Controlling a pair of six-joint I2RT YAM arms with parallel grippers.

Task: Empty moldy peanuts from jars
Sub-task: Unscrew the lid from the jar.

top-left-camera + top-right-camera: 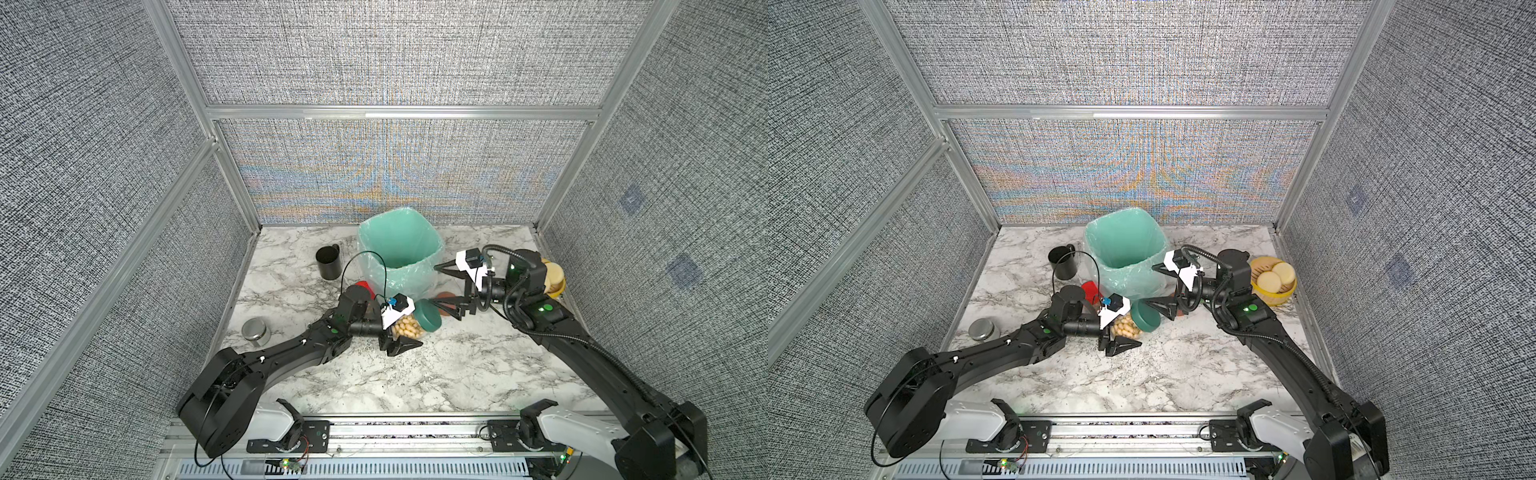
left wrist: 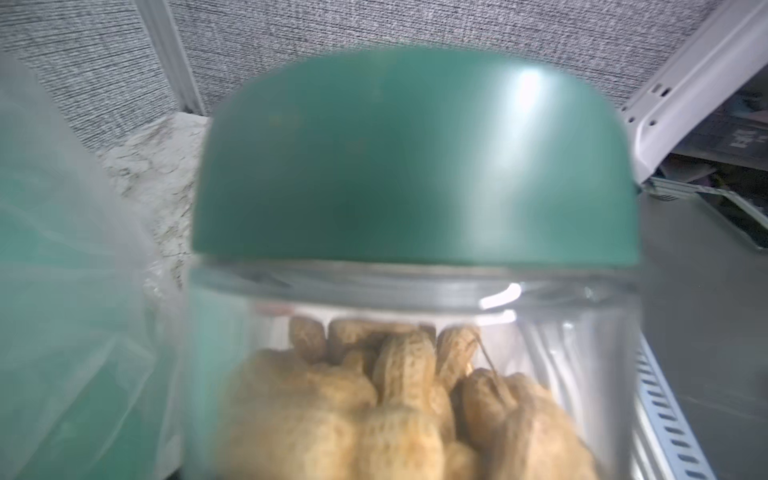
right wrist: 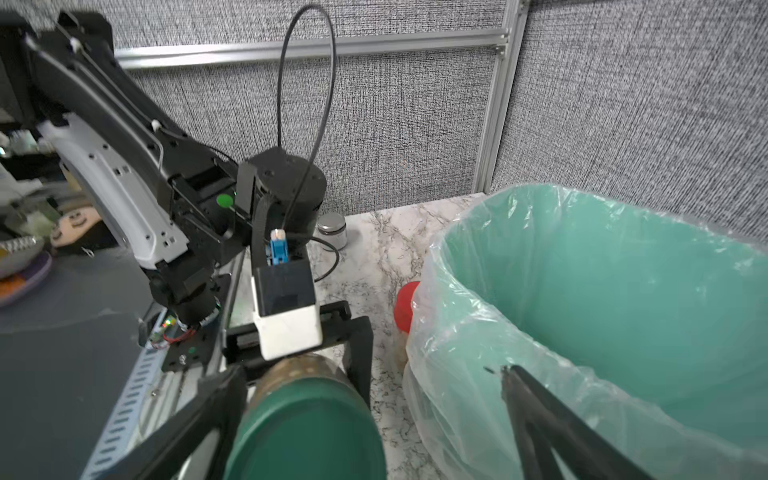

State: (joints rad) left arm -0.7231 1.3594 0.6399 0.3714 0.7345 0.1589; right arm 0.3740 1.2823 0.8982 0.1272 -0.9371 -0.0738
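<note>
A clear jar (image 1: 409,327) (image 1: 1126,329) with a dark green lid (image 1: 429,316) (image 2: 415,166) lies on its side above the marble table, lid pointing right. My left gripper (image 1: 411,329) (image 1: 1125,332) is shut on its body. Tan peanuts (image 2: 395,407) fill it. My right gripper (image 1: 436,286) (image 1: 1150,286) (image 3: 370,374) is open wide. One finger (image 3: 208,415) sits close beside the green lid (image 3: 307,432), the other (image 3: 540,415) at the bin's liner. A red-lidded jar (image 1: 365,286) (image 3: 405,307) stands left of the bin. A terracotta-lidded jar (image 1: 446,296) is mostly hidden behind the right gripper's lower finger.
A teal bin with a plastic liner (image 1: 365,249) (image 1: 1100,249) (image 3: 582,291) stands at the back middle. A black mug (image 1: 328,262) is to its left, with a steel tin (image 1: 254,330) nearer the left edge. A yellow bowl of pale discs (image 1: 1273,278) sits far right.
</note>
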